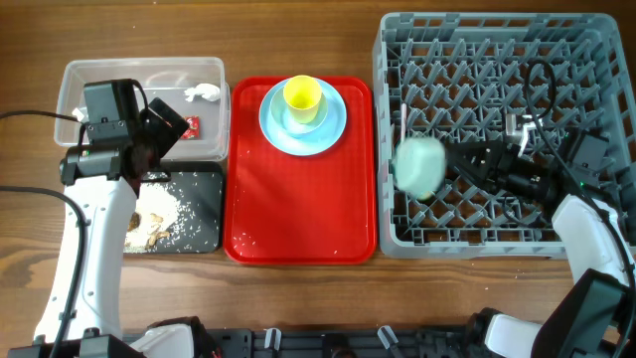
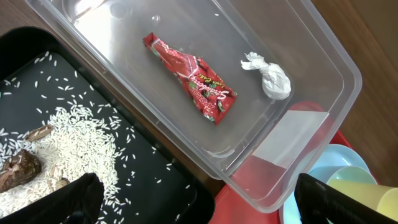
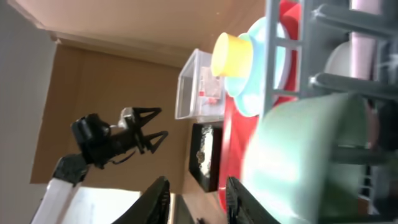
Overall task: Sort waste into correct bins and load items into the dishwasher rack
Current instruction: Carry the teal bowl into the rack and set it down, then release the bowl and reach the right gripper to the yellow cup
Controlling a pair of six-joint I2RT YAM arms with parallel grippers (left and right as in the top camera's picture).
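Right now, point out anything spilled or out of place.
A few white grains lie loose on the red tray, at its corner beside the black tray that holds the rest of the rice. The green bowl stands on edge at the left wall of the rack, blurred, so maybe not settled.

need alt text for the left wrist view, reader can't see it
A clear plastic tub holds a red snack wrapper and a crumpled white tissue, lying apart. Beside it, a black tray carries scattered rice and brown scraps; the jaws of the left gripper stand wide open at the bottom edge.
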